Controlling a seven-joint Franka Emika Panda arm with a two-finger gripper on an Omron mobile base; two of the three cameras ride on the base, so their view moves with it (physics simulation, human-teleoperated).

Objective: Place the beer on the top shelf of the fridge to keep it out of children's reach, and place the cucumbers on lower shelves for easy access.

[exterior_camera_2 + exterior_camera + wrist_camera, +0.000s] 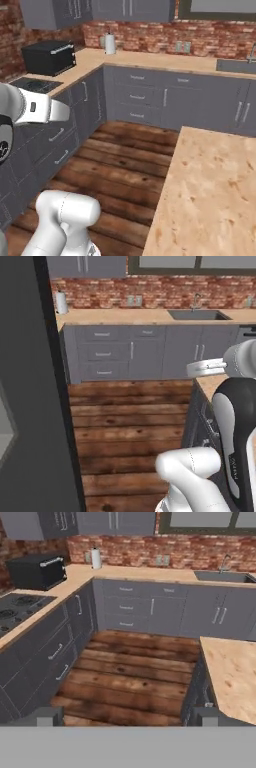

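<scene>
My gripper (126,717) hangs open over the wooden floor (130,682), and its two dark fingertips (45,716) stand wide apart with nothing between them. It faces the back wall's cabinets across the kitchen. A tall dark grey panel of the fridge (30,406) rises along the left of the left base view, with a sliver of pale grey at its edge. The beer, the cucumbers and the glass shelves are out of view.
A light wooden island counter (215,190) lies to my right, with its corner near the gripper (232,672). Grey drawer cabinets (55,647) with a stove (15,609) and a black oven box (49,56) line the left. A sink (197,314) and a paper roll (61,302) sit at the back.
</scene>
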